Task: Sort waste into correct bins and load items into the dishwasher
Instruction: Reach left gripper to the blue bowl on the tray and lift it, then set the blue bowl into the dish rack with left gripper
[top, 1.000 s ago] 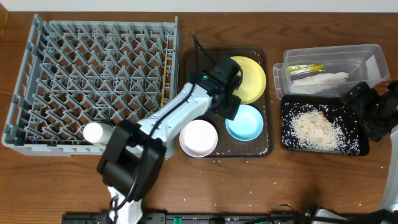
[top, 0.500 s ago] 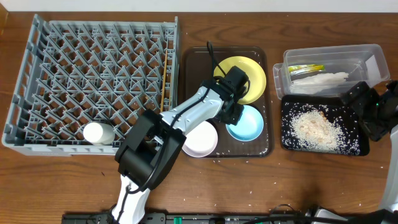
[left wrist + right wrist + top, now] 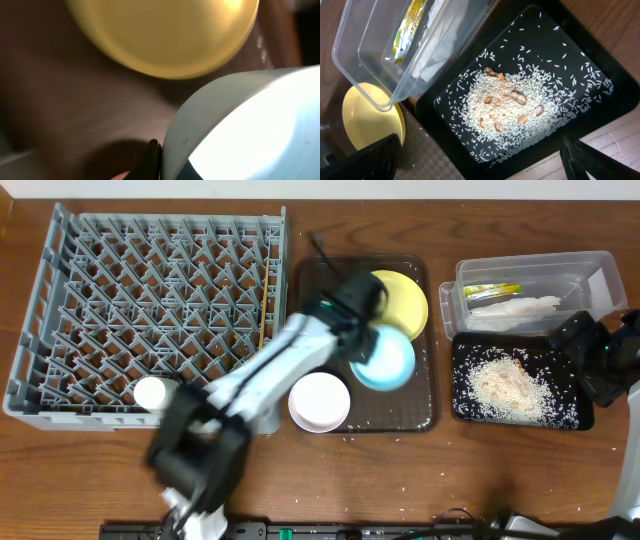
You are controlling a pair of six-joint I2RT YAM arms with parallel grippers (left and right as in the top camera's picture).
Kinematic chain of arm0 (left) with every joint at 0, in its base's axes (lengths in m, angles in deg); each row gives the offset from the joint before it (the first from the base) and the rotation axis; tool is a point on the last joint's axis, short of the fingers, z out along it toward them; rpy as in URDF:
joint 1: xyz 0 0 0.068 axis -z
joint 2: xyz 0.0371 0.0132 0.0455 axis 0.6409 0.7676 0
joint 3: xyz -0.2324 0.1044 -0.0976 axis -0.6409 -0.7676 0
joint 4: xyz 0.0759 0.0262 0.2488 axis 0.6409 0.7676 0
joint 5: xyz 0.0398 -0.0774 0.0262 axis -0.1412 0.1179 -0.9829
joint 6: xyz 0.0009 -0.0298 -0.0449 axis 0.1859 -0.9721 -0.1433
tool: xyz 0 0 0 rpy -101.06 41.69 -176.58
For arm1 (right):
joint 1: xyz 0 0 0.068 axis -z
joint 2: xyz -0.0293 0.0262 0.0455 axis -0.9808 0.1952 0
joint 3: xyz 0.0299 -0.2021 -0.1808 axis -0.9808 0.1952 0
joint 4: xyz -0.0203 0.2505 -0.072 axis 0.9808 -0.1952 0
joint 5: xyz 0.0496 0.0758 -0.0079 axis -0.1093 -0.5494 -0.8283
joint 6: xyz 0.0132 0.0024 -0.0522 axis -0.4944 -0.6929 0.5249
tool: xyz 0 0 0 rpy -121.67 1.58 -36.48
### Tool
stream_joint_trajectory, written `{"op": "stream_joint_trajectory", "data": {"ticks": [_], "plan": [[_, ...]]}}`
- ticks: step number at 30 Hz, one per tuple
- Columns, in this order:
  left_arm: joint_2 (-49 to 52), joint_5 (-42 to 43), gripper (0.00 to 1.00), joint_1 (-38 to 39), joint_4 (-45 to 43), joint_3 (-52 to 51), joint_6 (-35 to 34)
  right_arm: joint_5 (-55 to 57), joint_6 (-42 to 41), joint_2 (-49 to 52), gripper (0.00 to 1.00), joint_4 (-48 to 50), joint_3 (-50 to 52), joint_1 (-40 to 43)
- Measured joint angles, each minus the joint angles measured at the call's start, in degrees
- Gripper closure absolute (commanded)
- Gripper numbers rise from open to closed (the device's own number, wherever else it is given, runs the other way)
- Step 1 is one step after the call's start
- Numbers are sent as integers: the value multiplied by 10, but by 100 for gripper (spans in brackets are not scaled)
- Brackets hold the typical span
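Left gripper (image 3: 360, 333), motion-blurred, is pinching the rim of the light blue round bowl (image 3: 385, 362). One dark finger (image 3: 154, 156) is pressing against its outer wall. Bowl is sitting tilted over the dark brown serving tray (image 3: 420, 412), overlapping the round yellow plate (image 3: 405, 300), near the white bowl (image 3: 319, 401). Right gripper (image 3: 480, 157) is hovering wide open and empty above the shallow black rectangular tray (image 3: 615, 95) holding pale rice-like scraps (image 3: 505, 117).
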Motion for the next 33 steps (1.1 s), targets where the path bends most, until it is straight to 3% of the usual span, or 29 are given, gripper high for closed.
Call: {"op": "stream_joint_trajectory", "data": {"ticks": [3, 6, 10, 18, 25, 33], "plan": [[-106, -107, 92, -32, 41, 5, 11, 0, 0, 0, 1, 0, 0, 0], [-147, -212, 92, -58, 88, 12, 24, 0, 0, 0, 1, 0, 0, 0], [-150, -376, 93, -99, 141, 11, 33, 0, 0, 0, 1, 0, 0, 0], [-120, -640, 93, -133, 113, -45, 29, 0, 0, 0, 1, 0, 0, 0], [-54, -787, 93, -134, 41, -85, 23, -1, 0, 0, 1, 0, 0, 0], [18, -859, 93, -134, 34, -85, 14, -1, 0, 0, 1, 0, 0, 0]]}}
